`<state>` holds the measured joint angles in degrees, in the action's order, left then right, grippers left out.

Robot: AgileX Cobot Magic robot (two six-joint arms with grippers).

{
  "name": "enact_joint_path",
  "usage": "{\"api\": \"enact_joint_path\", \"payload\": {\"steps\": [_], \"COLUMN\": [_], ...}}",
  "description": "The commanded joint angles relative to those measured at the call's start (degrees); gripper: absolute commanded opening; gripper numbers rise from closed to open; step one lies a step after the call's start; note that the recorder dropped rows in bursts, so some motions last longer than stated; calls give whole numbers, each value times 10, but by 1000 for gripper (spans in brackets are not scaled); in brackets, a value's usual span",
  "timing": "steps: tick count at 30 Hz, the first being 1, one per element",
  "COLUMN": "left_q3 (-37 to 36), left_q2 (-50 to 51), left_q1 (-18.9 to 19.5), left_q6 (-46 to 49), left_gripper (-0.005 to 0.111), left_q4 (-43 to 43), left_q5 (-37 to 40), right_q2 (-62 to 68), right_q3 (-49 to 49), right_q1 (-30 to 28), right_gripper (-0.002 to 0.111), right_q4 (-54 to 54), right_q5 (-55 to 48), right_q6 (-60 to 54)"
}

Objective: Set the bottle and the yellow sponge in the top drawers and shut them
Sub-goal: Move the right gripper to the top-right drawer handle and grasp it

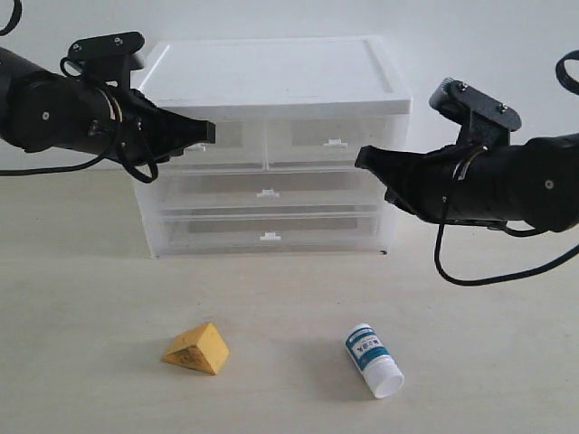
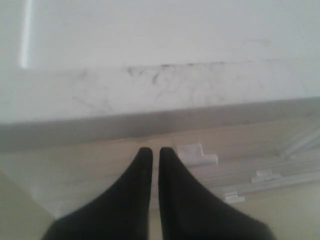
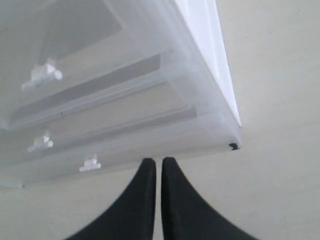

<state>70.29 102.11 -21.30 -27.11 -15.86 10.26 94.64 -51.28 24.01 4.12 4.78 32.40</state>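
wall (image 1: pixel 488 36): plain white | tabletop (image 1: pixel 81 289): pale beige | light: soft

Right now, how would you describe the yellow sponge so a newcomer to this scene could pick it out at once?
Find the white drawer cabinet at the back of the table. In front of it lie two small things, and the yellow sponge is the left one. It is a yellow-orange foam wedge, while its neighbour, the bottle, is a white cylinder with a teal label.

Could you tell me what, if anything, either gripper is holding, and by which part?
Nothing is held: the left gripper and right gripper are shut and empty; sponge and bottle lie on the table.
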Motion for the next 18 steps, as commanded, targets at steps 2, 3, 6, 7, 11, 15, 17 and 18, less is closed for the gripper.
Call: {"api": "enact_joint_path", "payload": {"steps": [2, 3, 6, 7, 11, 15, 17, 18], "left_q3": [4, 4, 4, 4, 4, 4, 4, 4], "left_q2": [6, 6, 6, 6, 6, 6, 6, 6], "left_q1": [7, 7, 7, 7, 7, 7, 7, 7], "left_q6": [6, 6, 6, 6, 10, 10, 10, 10], "left_gripper": [4, 4, 4, 4, 4, 4, 4, 4], "left_q4": [0, 0, 0, 0, 0, 0, 0, 0], "left_q5": [-3, -3, -2, -2, -1, -1, -1, -1], "right_q2": [2, 4, 8, 10, 34, 56, 68, 76], "right_q3": [-4, -4, -4, -4, -4, -4, -4, -7], "right_q1": [-6, -6, -12, -17, -50, -57, -61, -64], "right_gripper": [0, 0, 0, 0, 0, 0, 0, 1], "right_q4": [-9, -26, -234, -299, -420, -457, -462, -470], "right_q5": [43, 50, 98, 119, 172, 229, 306, 340], "right_q6": [57, 84, 289, 357, 497, 546, 576, 593]}}
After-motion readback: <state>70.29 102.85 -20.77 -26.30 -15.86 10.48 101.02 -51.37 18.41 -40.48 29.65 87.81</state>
